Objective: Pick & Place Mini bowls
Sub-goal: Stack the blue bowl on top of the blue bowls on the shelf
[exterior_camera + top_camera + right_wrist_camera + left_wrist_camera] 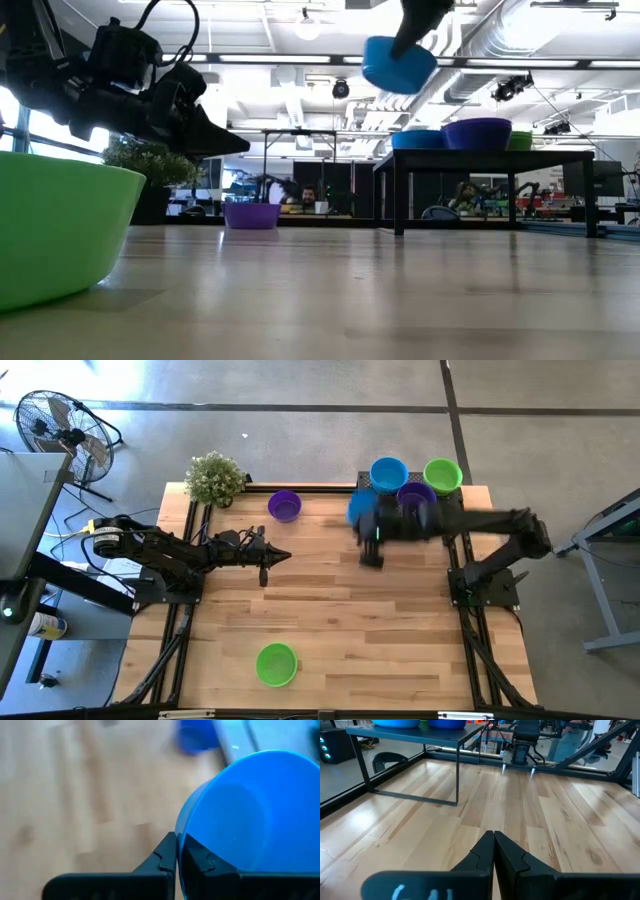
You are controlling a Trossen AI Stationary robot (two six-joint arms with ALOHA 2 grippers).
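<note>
Small round blue plastic bowl (361,508) tilted in the air at one o'clock, blue (389,472), purple (416,496) and green bowls (442,474) on the stand, purple bowl (285,505) at eleven, green bowl (276,663) at seven

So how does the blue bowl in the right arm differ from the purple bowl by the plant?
The blue bowl hangs tilted in the air, its rim pinched by the right gripper; the purple bowl sits upright on the table, free of any gripper. Both look the same size.
</note>
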